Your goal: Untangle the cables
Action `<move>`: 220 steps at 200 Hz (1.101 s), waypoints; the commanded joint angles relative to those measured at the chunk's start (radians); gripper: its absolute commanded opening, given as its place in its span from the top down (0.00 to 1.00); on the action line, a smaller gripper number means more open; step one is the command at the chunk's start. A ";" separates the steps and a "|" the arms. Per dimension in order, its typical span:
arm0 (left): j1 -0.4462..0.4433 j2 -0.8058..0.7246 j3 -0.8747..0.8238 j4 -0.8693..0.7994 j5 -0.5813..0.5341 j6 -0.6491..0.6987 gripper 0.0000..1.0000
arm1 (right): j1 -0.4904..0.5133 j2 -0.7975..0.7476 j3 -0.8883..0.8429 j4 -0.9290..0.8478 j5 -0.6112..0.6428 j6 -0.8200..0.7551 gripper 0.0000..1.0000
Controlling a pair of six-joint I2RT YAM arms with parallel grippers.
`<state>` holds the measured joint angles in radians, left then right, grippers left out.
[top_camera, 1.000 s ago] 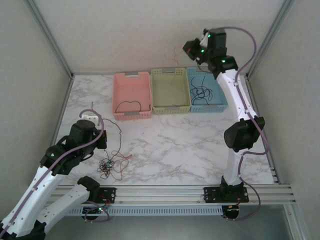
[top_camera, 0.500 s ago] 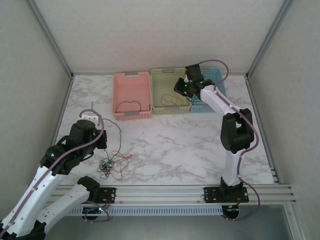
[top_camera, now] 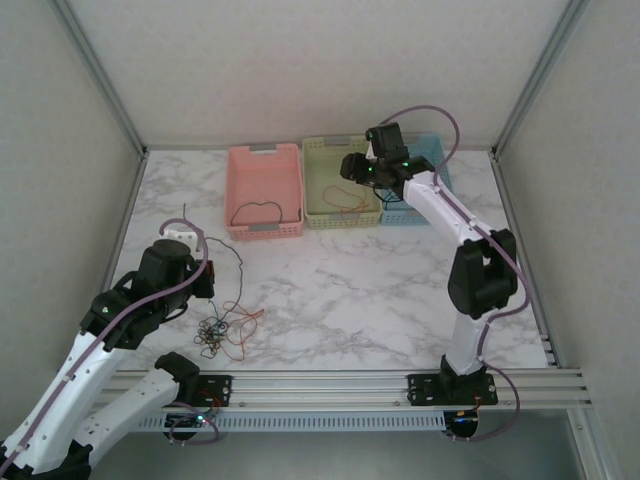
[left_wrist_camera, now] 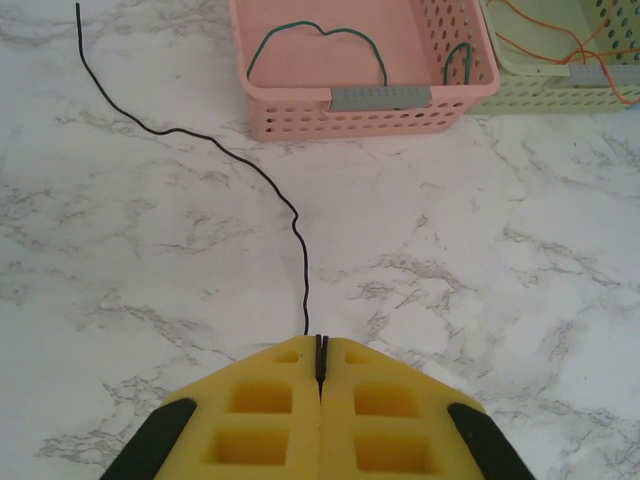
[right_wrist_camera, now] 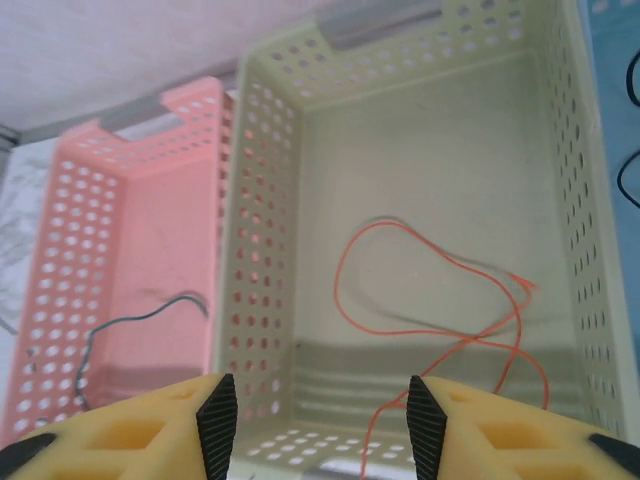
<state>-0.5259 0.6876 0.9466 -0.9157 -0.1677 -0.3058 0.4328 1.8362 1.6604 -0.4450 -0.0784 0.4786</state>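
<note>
Left hand (left_wrist_camera: pixel 321 350): we see its jaws shut tight on nothing, above a black wire (left_wrist_camera: pixel 250 165) that snakes away over the tabletop (left_wrist_camera: pixel 500 300).
Right hand (right_wrist_camera: pixel 315 420): jaws parted, nothing in them, hovering above the green basket (right_wrist_camera: pixel 262 200).
Orange wire (right_wrist_camera: pixel 338 275): loose loop on that basket's floor.
Tangled clump (top_camera: pixel 210 335): on the tabletop, near the left arm.
Pink basket (left_wrist_camera: pixel 300 115): we spot a dark green wire (left_wrist_camera: pixel 300 26) inside.
</note>
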 commanded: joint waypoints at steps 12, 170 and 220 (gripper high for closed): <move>0.012 -0.004 -0.012 0.014 0.025 0.021 1.00 | 0.008 -0.127 -0.109 0.028 -0.004 -0.045 0.52; 0.014 0.002 -0.016 0.017 0.030 0.020 1.00 | 0.060 -0.006 -0.346 0.051 -0.005 0.113 0.55; 0.014 0.005 -0.017 0.018 0.032 0.020 1.00 | 0.061 0.010 -0.358 0.099 -0.029 0.126 0.60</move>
<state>-0.5251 0.6895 0.9459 -0.9154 -0.1535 -0.3054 0.4942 1.8290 1.3079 -0.3870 -0.0994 0.5865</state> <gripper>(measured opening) 0.047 0.420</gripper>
